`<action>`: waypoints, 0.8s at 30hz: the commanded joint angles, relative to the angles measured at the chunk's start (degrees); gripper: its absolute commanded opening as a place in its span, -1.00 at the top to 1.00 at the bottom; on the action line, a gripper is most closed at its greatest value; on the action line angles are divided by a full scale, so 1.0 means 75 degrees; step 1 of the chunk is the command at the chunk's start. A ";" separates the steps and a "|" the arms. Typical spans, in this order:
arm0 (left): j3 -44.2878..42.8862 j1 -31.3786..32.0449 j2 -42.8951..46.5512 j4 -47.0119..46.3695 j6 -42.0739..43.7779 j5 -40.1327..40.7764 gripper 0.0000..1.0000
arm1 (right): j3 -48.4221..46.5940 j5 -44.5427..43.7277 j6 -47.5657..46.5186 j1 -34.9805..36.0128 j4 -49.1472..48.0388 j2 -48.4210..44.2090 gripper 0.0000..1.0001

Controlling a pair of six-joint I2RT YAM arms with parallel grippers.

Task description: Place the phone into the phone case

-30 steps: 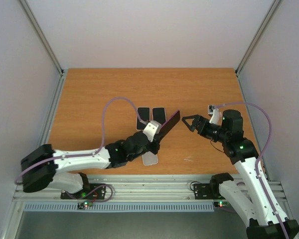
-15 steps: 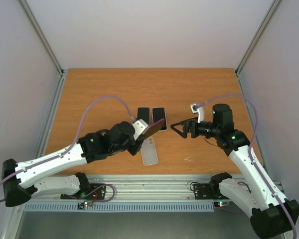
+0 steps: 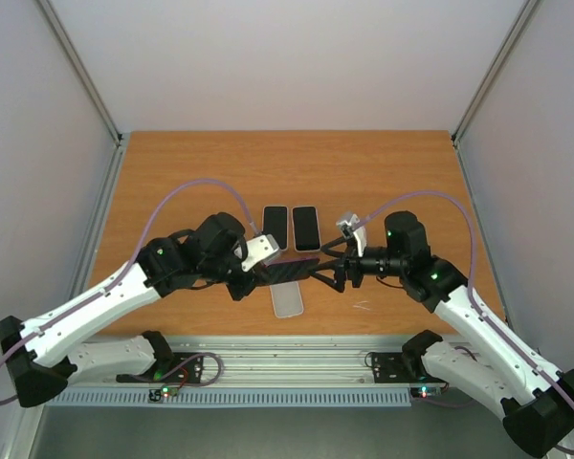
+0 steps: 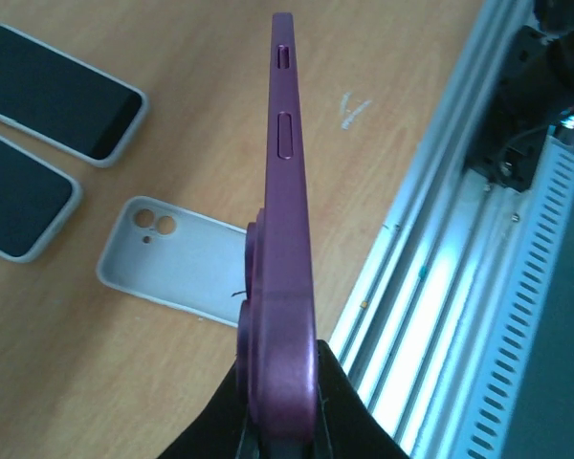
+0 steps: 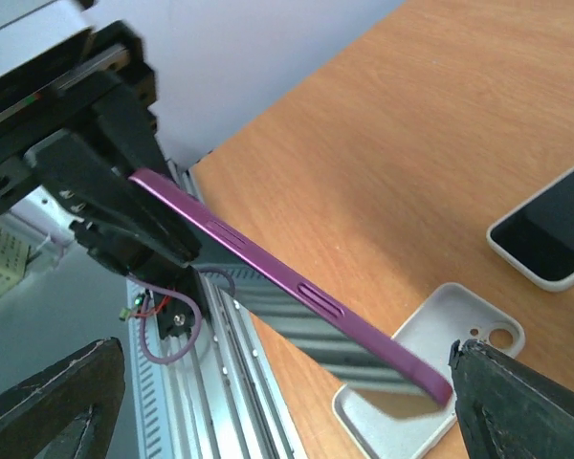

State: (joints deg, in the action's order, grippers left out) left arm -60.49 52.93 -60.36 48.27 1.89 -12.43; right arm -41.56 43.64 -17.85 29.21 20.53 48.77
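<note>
Left claw (image 3: 253, 278) pinching phone (image 3: 287, 272), now swung level above empty case (image 3: 288, 302) on worktop (image 3: 172, 182). Right claw (image 3: 327, 272), spread, has closed in at phone's free end. Regrasp likely next.

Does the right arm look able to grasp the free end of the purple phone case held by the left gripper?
Probably yes: the right gripper is open, and the free end of the purple phone case lies between its fingers, unobstructed.

purple case (image 4: 285, 239): is showing smooth, matt plastic
pale case (image 4: 187, 263): is looking like matt plastic
phones (image 4: 62, 91): are showing glossy black screens
table (image 4: 201, 86): is showing smooth wood grain
rail (image 4: 440, 287): is gleaming as ribbed metal
</note>
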 commanded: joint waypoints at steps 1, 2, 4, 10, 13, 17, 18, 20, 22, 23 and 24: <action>-0.0539 -0.0280 -0.0348 0.0119 0.0664 -0.1756 0.99 | 0.0205 0.0206 -0.0819 0.0435 -0.0401 -0.0213 -0.87; -0.0614 -0.0301 -0.0424 0.0261 0.0733 -0.1864 0.99 | 0.0244 0.0349 -0.1035 0.0571 -0.0407 -0.0240 -0.94; -0.0800 -0.0339 -0.0555 0.0482 0.0930 -0.2044 0.99 | 0.0275 0.0135 -0.1402 0.0901 -0.0286 -0.0266 -0.97; -0.1373 -0.0377 -0.0818 0.1173 0.1604 -0.2346 0.99 | 0.0100 -0.0239 -0.1986 0.1499 0.0076 -0.0083 -0.97; -0.1304 -0.0377 -0.0857 0.1106 0.1787 -0.2559 0.99 | 0.0001 -0.0229 -0.2223 0.1918 0.0134 0.0135 -0.93; -0.1034 -0.0409 -0.0951 0.0844 0.1805 -0.2500 0.99 | -0.0163 -0.0186 -0.2538 0.2288 0.0378 0.0593 -0.80; -0.1028 -0.0406 -0.0992 0.0858 0.1815 -0.2573 0.99 | -0.0193 -0.0138 -0.2593 0.2299 0.0430 0.0689 -0.75; -0.1029 -0.0408 -0.1031 0.0910 0.1861 -0.2678 0.99 | -0.0246 -0.0003 -0.2782 0.2295 0.0508 0.0820 -0.61; -0.0998 -0.0421 -0.0997 0.0900 0.1880 -0.2685 0.99 | -0.0242 0.0128 -0.2909 0.2295 0.0520 0.0838 -0.52; -0.0978 -0.0424 -0.0964 0.0894 0.1881 -0.2686 0.99 | -0.0251 0.0247 -0.2994 0.2297 0.0554 0.0808 -0.46; -0.0946 -0.0424 -0.0929 0.0883 0.1897 -0.2714 0.99 | -0.0250 0.0326 -0.3044 0.2293 0.0602 0.0756 -0.43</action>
State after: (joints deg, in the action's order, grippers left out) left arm -67.88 50.06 -68.14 57.45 14.68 -29.85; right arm -41.23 42.81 -36.75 46.00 23.73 55.24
